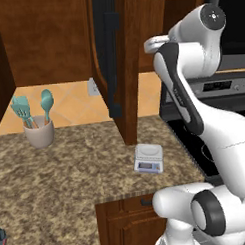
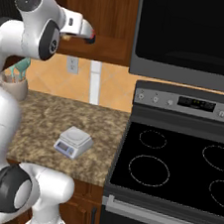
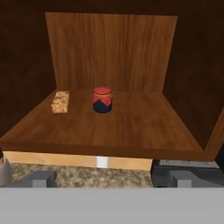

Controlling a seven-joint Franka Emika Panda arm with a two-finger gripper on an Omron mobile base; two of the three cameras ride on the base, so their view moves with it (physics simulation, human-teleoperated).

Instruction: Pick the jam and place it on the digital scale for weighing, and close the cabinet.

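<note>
Tool (image 3: 112,178) spread wide, holding nothing and touching nothing, its two dark fingertips (image 3: 41,178) low in the hand view, raised in front of the open cabinet (image 3: 109,127) and apart from its shelf edge. Jam (image 3: 102,99) upright on the cabinet's wooden shelf floor, roughly mid-depth, slightly left of centre in the hand view, well ahead of the tool and between the lines of the two fingertips. Just beside it, to its left in that view, a small pale speckled bar (image 3: 61,102), near but not touching. Nothing standing between tool and jam; open shelf floor in front of the jar. Cabinet door (image 1: 115,64) swung out and seen edge-on in the left base view, dark inset panel facing left, hanging over the counter (image 1: 71,171). Digital scale (image 1: 149,158) flat on the speckled counter, near the front right edge and just past the foot of the door, platform bare, bluish display toward the front; in the right base view sitting close to the stove (image 2: 177,162). Farther left on the counter, well apart from the scale, a pale cup (image 1: 40,131) holding teal utensils (image 1: 31,108). Black microwave (image 2: 194,35) above the stove.
</note>
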